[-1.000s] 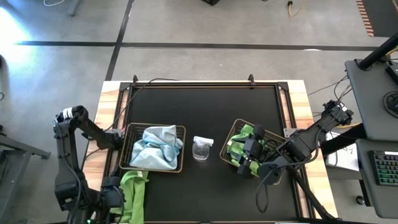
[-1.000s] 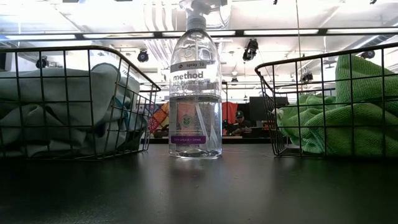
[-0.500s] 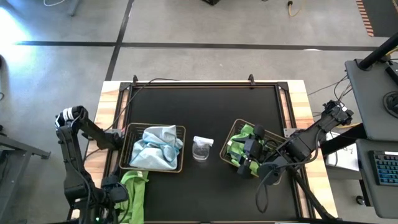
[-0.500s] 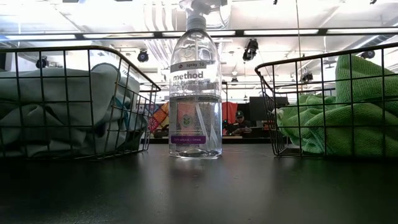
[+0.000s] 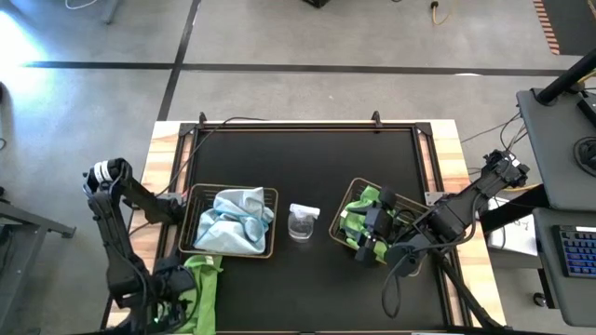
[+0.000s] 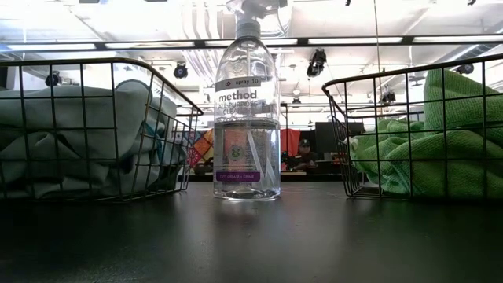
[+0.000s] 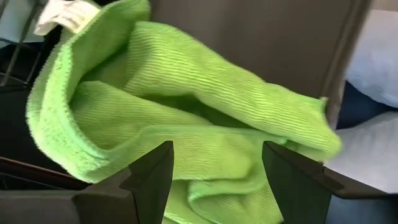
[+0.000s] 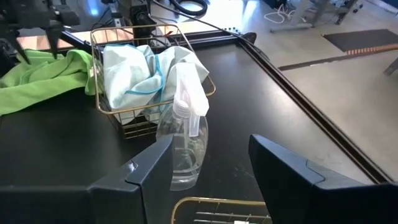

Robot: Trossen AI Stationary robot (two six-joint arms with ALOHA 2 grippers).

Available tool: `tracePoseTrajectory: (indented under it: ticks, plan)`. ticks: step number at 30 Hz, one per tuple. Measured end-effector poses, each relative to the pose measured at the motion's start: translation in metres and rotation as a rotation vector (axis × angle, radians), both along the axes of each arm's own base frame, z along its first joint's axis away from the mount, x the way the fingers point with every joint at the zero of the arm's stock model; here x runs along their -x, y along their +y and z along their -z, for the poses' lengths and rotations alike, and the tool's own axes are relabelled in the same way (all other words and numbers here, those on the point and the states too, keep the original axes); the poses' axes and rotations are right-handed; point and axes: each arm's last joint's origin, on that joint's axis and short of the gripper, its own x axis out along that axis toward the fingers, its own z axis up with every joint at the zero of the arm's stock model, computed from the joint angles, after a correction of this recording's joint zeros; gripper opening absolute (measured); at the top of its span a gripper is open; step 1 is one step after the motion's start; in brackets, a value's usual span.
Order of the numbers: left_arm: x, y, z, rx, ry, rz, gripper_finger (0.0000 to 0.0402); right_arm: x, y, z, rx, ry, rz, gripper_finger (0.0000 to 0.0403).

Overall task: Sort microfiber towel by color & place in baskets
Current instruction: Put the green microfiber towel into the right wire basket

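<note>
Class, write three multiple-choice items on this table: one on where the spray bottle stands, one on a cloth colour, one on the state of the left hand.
1. Where does the spray bottle stand?
A between the two baskets
B inside a basket
C on the floor

2. What colour is the cloth lying outside the baskets?
A blue
B green
C red

3. The left hand is:
A shut on a cloth
B out of view
C open

Answers: 1 A, it stands upright between the left basket and the right basket. 2 B, lime green at the table's near edge. 3 C, its fingers stand apart over the cloth.
</note>
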Motion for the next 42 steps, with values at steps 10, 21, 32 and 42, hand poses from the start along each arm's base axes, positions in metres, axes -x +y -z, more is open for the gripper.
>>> tracePoseTrajectory:
  ticks: [10,21,32,42]
  plan:
    - [0.0,0.007,0.016,-0.041,-0.039,-0.012,0.0229,0.0,0.0,0.001,-0.023,0.001,-0.002,0.0203]
    - [-0.004,0.005,0.016,-0.075,-0.168,0.078,0.0229,0.0,0.0,0.001,-0.029,-0.001,0.002,0.0203]
    - [-0.006,-0.002,0.015,-0.023,-0.219,0.11,0.0229,0.0,0.0,0.002,-0.028,-0.001,0.002,0.0203]
    - [-0.009,-0.014,0.011,0.069,-0.279,0.176,0.0229,0.0,0.0,0.002,-0.028,-0.001,0.002,0.0203]
